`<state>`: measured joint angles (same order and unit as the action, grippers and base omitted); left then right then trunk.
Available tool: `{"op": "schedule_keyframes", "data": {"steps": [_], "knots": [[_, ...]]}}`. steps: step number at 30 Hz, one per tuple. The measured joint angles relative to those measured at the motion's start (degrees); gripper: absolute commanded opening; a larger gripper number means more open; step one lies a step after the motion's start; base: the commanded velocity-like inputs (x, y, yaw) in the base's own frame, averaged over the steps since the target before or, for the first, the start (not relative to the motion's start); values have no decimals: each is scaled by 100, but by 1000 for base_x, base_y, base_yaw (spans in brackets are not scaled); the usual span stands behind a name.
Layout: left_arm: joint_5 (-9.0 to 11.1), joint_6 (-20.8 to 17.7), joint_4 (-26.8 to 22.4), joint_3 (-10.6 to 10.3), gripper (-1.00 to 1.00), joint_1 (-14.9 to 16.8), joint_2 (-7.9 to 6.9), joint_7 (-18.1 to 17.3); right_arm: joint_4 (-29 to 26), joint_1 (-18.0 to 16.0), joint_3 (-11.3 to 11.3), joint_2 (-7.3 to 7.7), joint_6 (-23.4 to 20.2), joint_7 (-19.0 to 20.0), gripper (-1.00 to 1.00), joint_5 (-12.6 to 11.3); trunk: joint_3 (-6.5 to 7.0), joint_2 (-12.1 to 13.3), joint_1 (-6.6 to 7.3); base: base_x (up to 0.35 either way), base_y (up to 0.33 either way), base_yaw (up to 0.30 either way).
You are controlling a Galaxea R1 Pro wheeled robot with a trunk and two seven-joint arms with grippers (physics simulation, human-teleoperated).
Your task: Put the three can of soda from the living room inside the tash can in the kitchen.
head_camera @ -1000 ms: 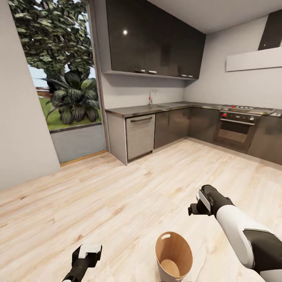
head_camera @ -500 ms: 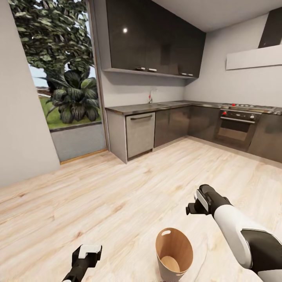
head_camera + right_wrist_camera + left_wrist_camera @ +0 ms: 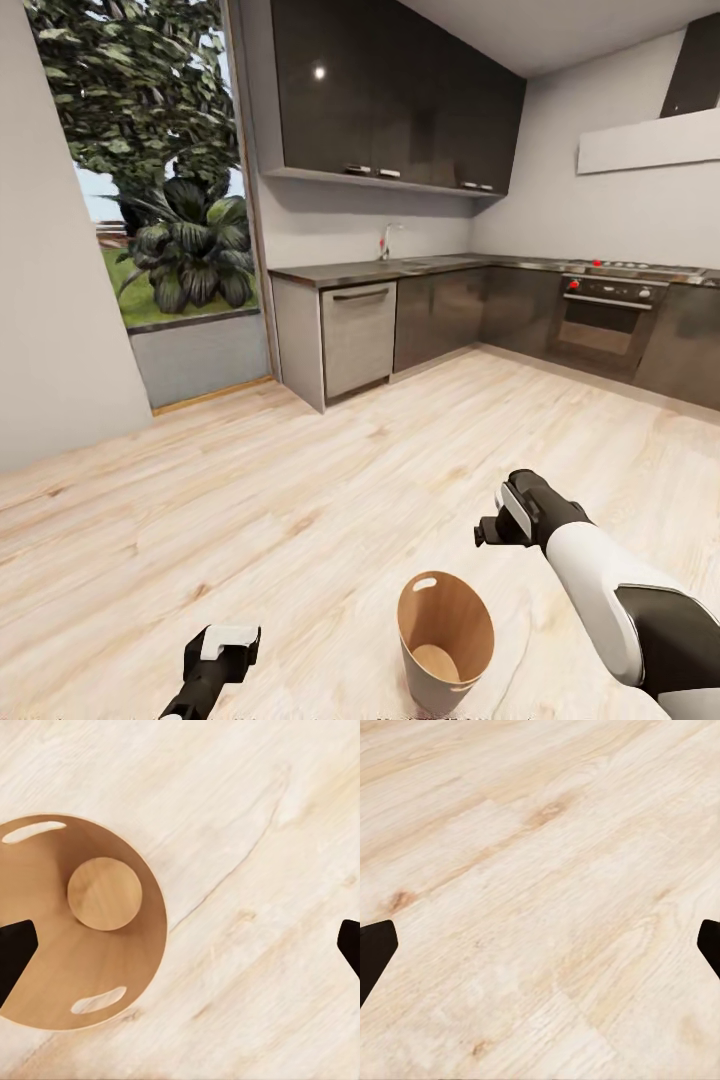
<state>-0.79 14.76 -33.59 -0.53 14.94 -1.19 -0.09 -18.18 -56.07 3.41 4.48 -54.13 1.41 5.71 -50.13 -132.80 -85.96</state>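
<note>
Since a second ago our view has shifted slightly. Tash can sits on the kitchen floor just below-left of our right pincer; both pincers released, no cans inside. We should head to the living room.

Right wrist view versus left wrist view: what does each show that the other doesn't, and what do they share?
The right wrist view looks down into the tash can: brown inside, round base, two slot cut-outs near the rim, no cans visible in it. It stands on the floor, off to one side of the open right gripper. The left wrist view has bare planks between the fingertips of the open left gripper. Both share the pale wood floor and dark fingertips at the frame edges.
</note>
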Motion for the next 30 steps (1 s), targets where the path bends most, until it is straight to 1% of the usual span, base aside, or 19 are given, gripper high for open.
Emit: {"op": "schedule_keyframes", "data": {"steps": [16, 20, 25, 26, 27, 30], "knots": [[0, 0, -1, 0, 100, 0, 1, 0, 8, 0, 1, 0, 5, 0, 100, -6, -287, -642, -351, 0, 0, 0], [0, 0, 0, 0, 100, 0, 3, 0, 8, 0, 2, -21, 6, 0, 100, -9, -359, -802, -439, 0, 0, 0], [0, 0, 2, 0, 100, 0, 5, 0, 8, 0, -1, -69, 4, -2, 100, -6, -449, -1003, -549, 0, 0, 0], [0, 0, 2, 0, 100, 0, 5, 0, 8, 0, -4, -103, 3, -4, 100, 0, -467, -1043, -571, 0, 0, 0], [0, 0, 2, 0, 100, 0, 5, 0, 8, 0, -8, -138, 5, -6, 100, 10, -489, -1045, -575, 0, 0, 0], [0, 0, 2, 0, 100, 0, 5, 0, 3, 0, -18, -183, 2, -8, 100, 24, -555, -1049, -582, 0, 0, 0]]}}
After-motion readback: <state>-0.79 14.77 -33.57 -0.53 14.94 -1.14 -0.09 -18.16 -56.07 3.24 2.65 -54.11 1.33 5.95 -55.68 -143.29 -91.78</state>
